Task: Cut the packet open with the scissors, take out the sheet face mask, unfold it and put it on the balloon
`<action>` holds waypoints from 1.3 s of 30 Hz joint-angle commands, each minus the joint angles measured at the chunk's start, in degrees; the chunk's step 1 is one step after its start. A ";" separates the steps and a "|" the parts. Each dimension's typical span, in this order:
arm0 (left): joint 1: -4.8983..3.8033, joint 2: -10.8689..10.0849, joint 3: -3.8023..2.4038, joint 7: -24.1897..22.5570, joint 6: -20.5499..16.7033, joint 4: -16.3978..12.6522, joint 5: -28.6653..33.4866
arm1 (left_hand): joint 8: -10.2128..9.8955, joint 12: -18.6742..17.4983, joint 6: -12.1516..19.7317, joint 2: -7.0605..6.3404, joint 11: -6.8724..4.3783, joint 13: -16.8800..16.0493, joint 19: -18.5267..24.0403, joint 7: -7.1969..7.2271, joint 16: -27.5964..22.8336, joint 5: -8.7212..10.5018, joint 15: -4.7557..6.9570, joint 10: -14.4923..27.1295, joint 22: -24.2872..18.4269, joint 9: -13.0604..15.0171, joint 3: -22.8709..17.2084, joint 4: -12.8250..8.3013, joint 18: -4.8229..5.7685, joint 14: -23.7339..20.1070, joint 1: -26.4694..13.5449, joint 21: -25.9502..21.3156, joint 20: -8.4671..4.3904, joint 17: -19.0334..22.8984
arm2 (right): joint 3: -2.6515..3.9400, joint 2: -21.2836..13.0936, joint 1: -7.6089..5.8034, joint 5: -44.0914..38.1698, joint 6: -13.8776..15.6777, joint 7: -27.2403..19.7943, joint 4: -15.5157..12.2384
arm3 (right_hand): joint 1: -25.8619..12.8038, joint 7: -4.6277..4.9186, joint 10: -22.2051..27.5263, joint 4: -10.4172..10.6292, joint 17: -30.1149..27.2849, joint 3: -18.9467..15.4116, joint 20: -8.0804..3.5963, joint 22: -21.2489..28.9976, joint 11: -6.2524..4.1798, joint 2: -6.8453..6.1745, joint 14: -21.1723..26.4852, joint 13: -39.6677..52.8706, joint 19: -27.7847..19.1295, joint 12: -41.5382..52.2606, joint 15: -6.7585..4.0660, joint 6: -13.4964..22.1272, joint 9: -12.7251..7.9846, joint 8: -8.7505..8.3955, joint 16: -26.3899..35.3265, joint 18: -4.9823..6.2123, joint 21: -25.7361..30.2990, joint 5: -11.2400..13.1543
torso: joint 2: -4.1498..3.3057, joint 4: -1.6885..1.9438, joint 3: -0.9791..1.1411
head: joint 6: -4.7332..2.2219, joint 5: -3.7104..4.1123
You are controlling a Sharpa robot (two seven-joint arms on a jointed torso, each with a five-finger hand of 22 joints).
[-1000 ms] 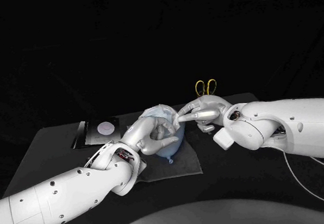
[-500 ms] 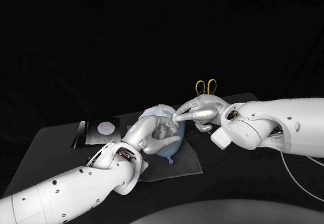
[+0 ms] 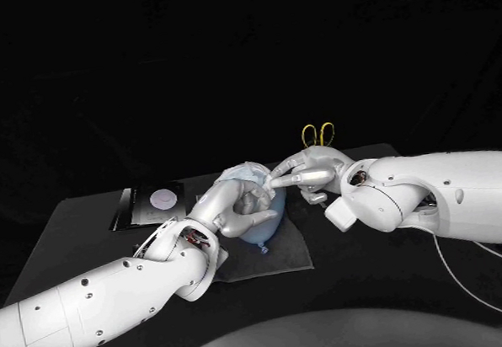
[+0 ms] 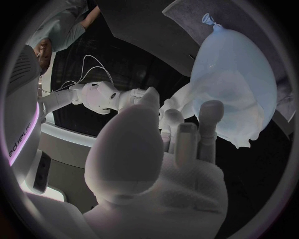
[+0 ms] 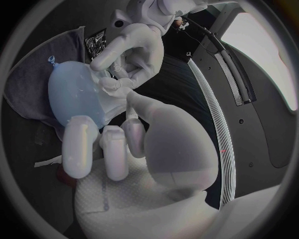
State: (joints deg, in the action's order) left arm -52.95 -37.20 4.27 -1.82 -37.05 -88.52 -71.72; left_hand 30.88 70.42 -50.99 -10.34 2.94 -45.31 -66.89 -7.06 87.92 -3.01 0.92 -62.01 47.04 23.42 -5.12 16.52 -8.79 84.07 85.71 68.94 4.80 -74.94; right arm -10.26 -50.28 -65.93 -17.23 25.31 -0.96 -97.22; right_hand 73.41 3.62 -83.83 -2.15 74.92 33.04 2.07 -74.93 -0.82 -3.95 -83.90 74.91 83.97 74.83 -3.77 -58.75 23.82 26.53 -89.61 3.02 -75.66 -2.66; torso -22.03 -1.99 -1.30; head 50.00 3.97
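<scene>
Head view — mask (image 3: 240, 174) (draped on balloon (image 3: 262, 230)) between fingers (image 3: 292, 180)

Blue balloon (image 5: 69, 94) on grey cloth (image 5: 28, 74), left hand (image 5: 134, 47) and right hand (image 5: 137, 164) beside it.

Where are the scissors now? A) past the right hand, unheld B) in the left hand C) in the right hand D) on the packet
A: the scissors sit past the right hand, clear of it and of the left hand, both at the sheet mask on the balloon.
</scene>
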 commanded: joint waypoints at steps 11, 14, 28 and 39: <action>-0.08 -0.10 -0.16 2.81 -0.56 -0.11 0.17 | 2.17 2.02 -0.12 0.55 -0.47 -3.07 -0.90 0.42 0.29 0.24 0.12 -1.79 0.82 1.30 2.56 0.09 0.99 1.24 -0.54 0.68 -0.32 -1.60 | 0.05 0.10 -0.07 -0.24 0.30 -0.43 -0.03 | -0.03 0.01 -1.11 0.02 15.08 0.40 -0.27 -11.29 0.01 0.74 -6.10 4.49 2.86 -0.03 -0.50 -0.23 0.43 0.23 -0.39 -0.24 -0.18 -0.13 | 0.00 0.06 -0.03 | 0.00 -0.11; -0.08 -0.06 -0.20 2.95 -0.96 -0.13 0.16 | 2.43 2.00 0.28 0.65 -0.43 -2.95 -0.90 0.37 0.29 0.24 0.10 -1.53 0.84 1.53 3.14 0.12 1.00 1.26 -0.77 0.71 -0.34 -1.66 | 0.05 0.12 -0.07 -0.30 0.24 -0.34 -0.08 | -0.03 0.01 -1.11 0.02 15.08 0.40 -0.27 -11.29 0.01 0.74 -6.10 4.49 2.86 -0.03 -0.50 -0.23 0.43 0.23 -0.39 -0.24 -0.18 -0.13 | -0.03 0.05 -0.06 | 0.00 -0.19; -0.07 0.23 -0.32 4.38 -2.13 0.03 0.00 | 6.43 2.76 5.84 2.39 0.25 -4.24 -1.18 -0.43 0.27 0.25 -0.46 -1.79 1.52 4.57 8.14 0.11 1.10 1.47 -0.65 1.18 0.12 -2.19 | 0.05 0.37 -0.07 -0.46 0.18 -0.14 -0.39 | -0.03 0.01 -1.11 0.02 15.08 0.40 -0.27 -11.29 0.01 0.74 -6.10 4.49 2.86 -0.03 -0.50 -0.23 0.43 0.23 -0.39 -0.24 -0.18 -0.13 | 0.00 0.00 0.01 | 0.00 -0.35; -0.07 0.18 -0.59 6.24 -1.77 0.12 -0.28 | 13.87 4.26 11.54 4.05 0.41 -7.03 -1.14 -0.59 0.20 0.25 -0.61 -3.34 1.48 9.09 12.83 0.14 1.07 1.64 0.21 1.21 0.29 -2.57 | 0.05 0.52 -0.07 -0.48 0.68 -0.29 -0.23 | -0.03 0.01 -1.11 0.02 15.08 0.40 -0.27 -11.29 0.01 0.74 -6.10 4.49 2.86 -0.03 -0.50 -0.23 0.43 0.23 -0.39 -0.24 -0.18 -0.13 | -0.02 0.02 0.00 | 0.00 -0.29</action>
State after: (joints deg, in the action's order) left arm -52.93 -37.13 3.76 3.26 -38.37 -88.32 -71.77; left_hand 44.75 74.49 -39.56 -6.80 3.37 -52.37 -67.88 -7.59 87.90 -3.01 0.48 -65.08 48.55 32.49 7.67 16.64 -8.37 84.04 86.08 70.01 5.03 -74.94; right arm -10.25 -49.84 -65.98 -17.32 25.94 -0.83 -97.44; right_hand 73.42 3.79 -83.80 -2.05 74.92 33.13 2.04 -74.93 -0.81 -3.96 -84.03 74.94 83.98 74.83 -3.90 -58.54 24.16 26.58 -89.80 3.00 -75.66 -2.62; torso -22.03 -1.98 -1.30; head 50.00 3.60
